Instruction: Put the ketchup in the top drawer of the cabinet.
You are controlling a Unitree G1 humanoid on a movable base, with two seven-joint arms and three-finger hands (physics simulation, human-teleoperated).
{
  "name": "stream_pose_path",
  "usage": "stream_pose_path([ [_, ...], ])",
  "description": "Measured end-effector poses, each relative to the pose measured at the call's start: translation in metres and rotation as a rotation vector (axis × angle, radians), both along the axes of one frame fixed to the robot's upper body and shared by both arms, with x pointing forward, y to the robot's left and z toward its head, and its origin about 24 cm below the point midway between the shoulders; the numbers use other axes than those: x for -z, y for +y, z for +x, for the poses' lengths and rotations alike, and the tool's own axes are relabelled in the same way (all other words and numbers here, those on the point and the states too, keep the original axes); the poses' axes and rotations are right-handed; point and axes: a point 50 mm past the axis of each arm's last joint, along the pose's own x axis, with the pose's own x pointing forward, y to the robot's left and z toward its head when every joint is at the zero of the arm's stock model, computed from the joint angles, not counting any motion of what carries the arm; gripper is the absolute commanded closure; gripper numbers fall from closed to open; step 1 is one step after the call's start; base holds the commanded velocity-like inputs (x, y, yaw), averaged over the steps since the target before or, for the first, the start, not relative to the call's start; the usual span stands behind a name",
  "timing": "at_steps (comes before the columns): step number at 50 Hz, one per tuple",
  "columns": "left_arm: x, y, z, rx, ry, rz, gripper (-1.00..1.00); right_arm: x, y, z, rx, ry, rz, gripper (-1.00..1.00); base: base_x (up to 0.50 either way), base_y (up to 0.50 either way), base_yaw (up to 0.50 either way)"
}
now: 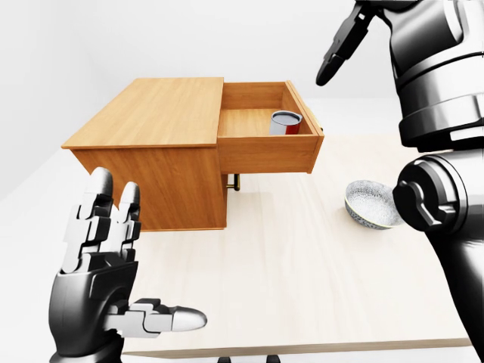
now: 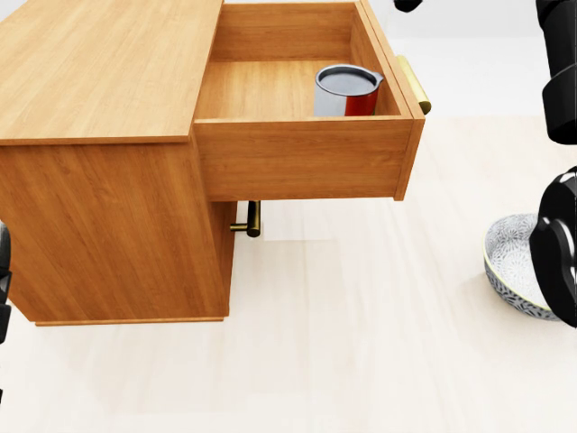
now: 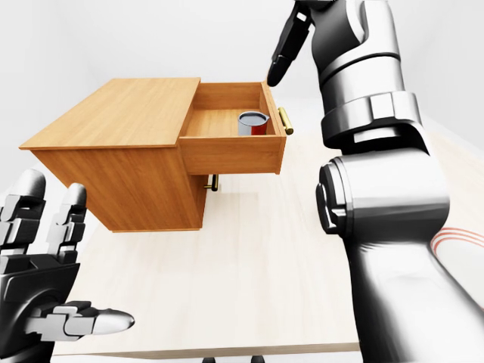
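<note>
Raised above the open drawer, my right hand (image 1: 338, 54) holds nothing, its dark fingers loose and pointing down, well clear of everything; my left hand (image 1: 106, 291) hovers low at the left-eye view's bottom left with fingers spread wide. Largest on the pale table (image 1: 302, 280) is the wooden cabinet (image 1: 151, 144), its top drawer (image 2: 302, 158) pulled out. Inside, by the right wall, stands the ketchup (image 2: 346, 91) upright. A patterned bowl (image 1: 370, 203) rests to the right
</note>
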Motion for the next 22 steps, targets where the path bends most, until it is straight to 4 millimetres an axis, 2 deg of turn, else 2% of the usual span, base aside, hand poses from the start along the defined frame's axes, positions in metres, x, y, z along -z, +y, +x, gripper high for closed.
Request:
stream_pose_path([
  [8,-0.001,0.0,-0.001,0.001,-0.003,0.0,-1.0,-0.026,0.008,-0.027,-0.048,-0.091,-0.11,-1.0,0.0,0.0,0.0],
  [11,-0.002,0.0,-0.002,0.0,-0.006,0.0,-1.0,-0.03,0.01,-0.04,-0.033,-0.193,-0.163,-1.0,0.0,0.0,0.0],
  [17,-0.002,0.0,-0.003,-0.001,-0.01,0.001,-1.0,-0.028,0.016,-0.069,0.002,-0.381,-0.246,-1.0,0.0,0.0,0.0],
  [22,-0.003,0.001,-0.003,-0.003,-0.015,0.001,-1.0,-0.017,0.021,-0.094,0.017,-0.51,-0.28,-1.0,0.0,0.0,0.0],
])
